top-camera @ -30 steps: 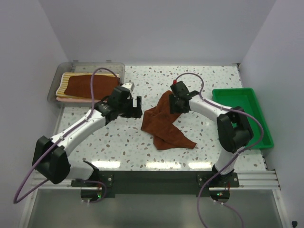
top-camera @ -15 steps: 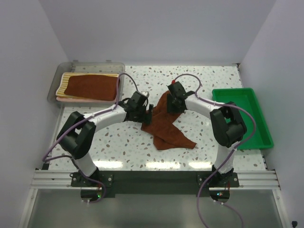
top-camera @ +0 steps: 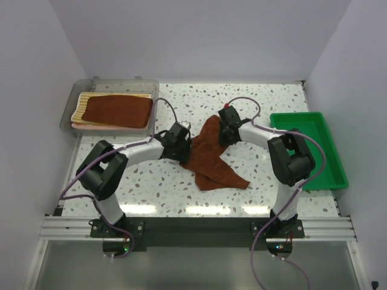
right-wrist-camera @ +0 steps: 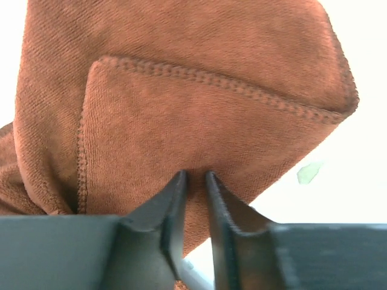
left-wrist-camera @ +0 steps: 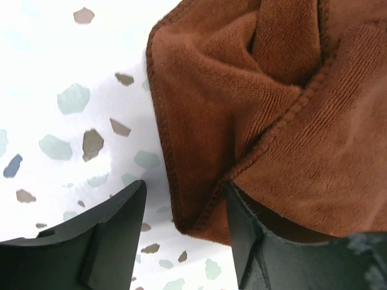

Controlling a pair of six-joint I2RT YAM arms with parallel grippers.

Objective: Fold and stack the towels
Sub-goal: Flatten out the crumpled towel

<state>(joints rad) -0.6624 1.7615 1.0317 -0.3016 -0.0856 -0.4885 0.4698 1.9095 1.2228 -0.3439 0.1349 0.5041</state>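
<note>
Crumpled rust-brown towel (top-camera: 211, 158) at centre of table (top-camera: 151, 181). Pinched almost shut on its hemmed fold, right gripper (right-wrist-camera: 195, 176), clear only from that wrist; gaping around a corner, left gripper (left-wrist-camera: 186, 193). Overhead alone: folded towels (top-camera: 117, 112) in bin (top-camera: 115, 83).

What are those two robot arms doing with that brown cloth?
They are getting hold of a crumpled rust-brown towel on the table to fold it. The right gripper pinches its far edge. The left gripper has its jaws open around a corner on the left side, not clamped. Other folded towels sit stacked in the clear bin at the far left.
</note>
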